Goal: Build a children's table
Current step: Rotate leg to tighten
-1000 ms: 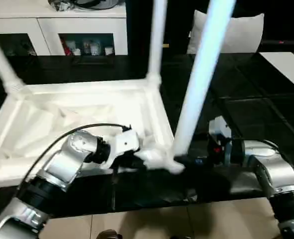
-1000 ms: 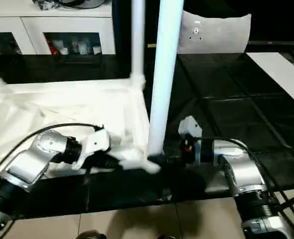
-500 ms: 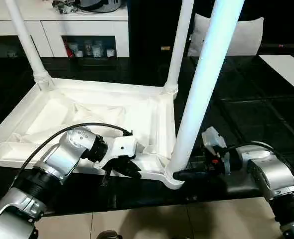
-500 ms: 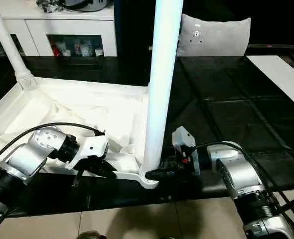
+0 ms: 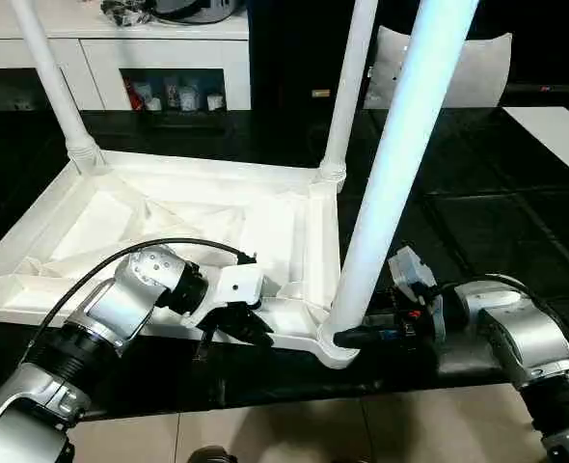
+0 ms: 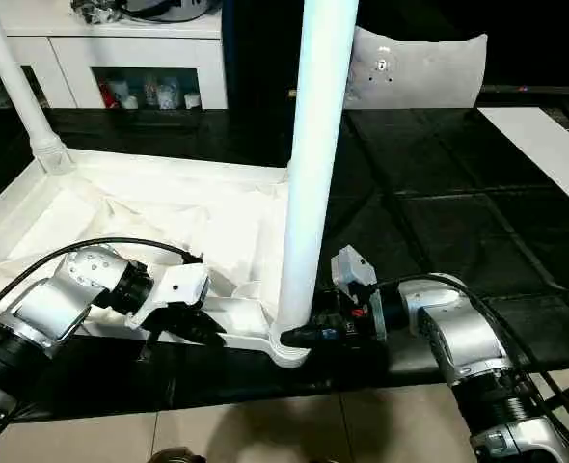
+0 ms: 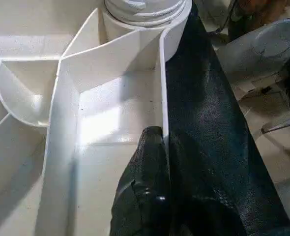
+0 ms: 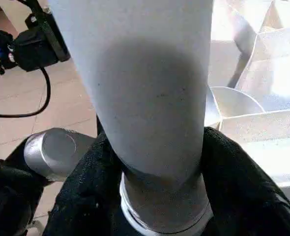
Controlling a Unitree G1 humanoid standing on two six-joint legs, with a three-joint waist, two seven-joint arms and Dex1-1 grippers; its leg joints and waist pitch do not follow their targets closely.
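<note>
White plastic dominates the head views: the table top (image 5: 169,227) lies upside down on a black glossy surface (image 5: 497,212), ribbed underside up. Three legs are seen standing in corner sockets — the far-left leg (image 5: 48,82), the far-right leg (image 5: 352,87) and the near-right leg (image 5: 400,164). The near-left corner is cut off by the picture's edge, so whether a fourth leg is fitted cannot be told; at best one leg and the turning-over seem to be left. The right gripper (image 5: 354,338) is placed at the base of the near-right leg, the left gripper (image 5: 234,328) at the top's near rim. Behind, a white cabinet (image 5: 121,43) with small items on its shelves and a grey-white cushion (image 5: 468,63) are seen; a light floor (image 5: 284,429) shows in front.

From the left wrist, the black fingers (image 7: 147,196) are seen closed together, pinching the thin near wall of the top, with the leg's threaded collar (image 7: 145,7) beyond.

From the right wrist, the fingers (image 8: 233,177) are wrapped on either side of the near-right leg — clamped just above its collar.
</note>
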